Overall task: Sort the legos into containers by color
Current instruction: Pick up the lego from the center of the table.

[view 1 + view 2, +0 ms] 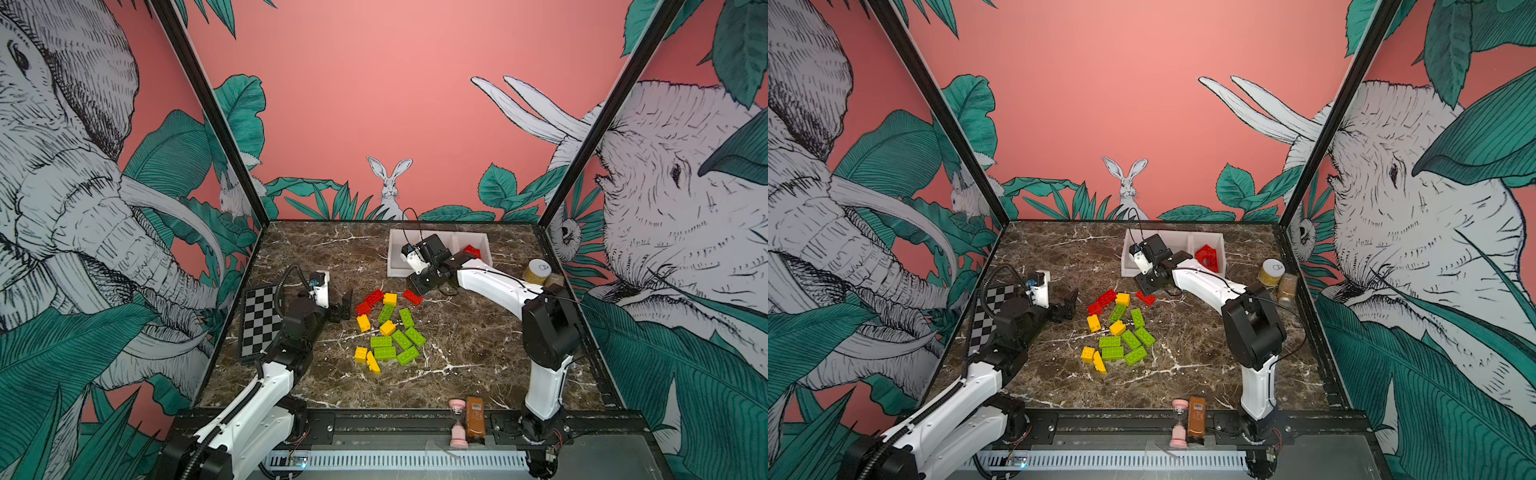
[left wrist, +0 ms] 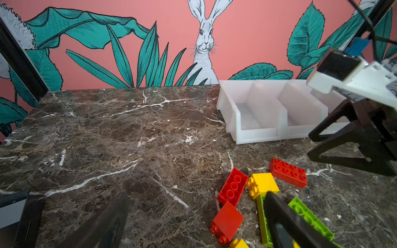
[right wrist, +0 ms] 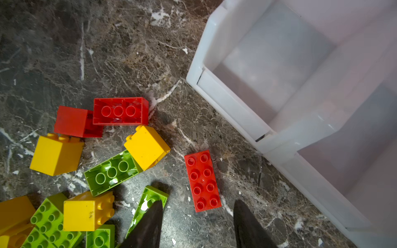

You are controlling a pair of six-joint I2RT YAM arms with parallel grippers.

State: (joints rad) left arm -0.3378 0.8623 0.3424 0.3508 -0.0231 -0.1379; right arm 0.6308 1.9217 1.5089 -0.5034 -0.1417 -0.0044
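Red, yellow and lime green legos (image 1: 386,328) lie in a loose pile mid-table in both top views. One flat red brick (image 3: 202,180) lies apart, studs up, between the pile and the containers (image 3: 236,111). The containers are three joined white bins (image 1: 395,266) at the back. The right-hand bin holds red pieces (image 1: 1207,257); the two bins seen in the right wrist view are bare. My right gripper (image 3: 198,203) hangs open just above the flat red brick, its near end between the fingertips. My left gripper (image 2: 197,196) is open with nothing in it, beside the pile's left edge (image 1: 343,305).
A checkerboard (image 1: 259,320) lies at the left edge behind my left arm. A yellow-labelled jar (image 1: 538,272) and a small bottle (image 1: 555,280) stand at the right edge. A pink hourglass (image 1: 458,424) and a brown bottle (image 1: 476,419) sit on the front rail.
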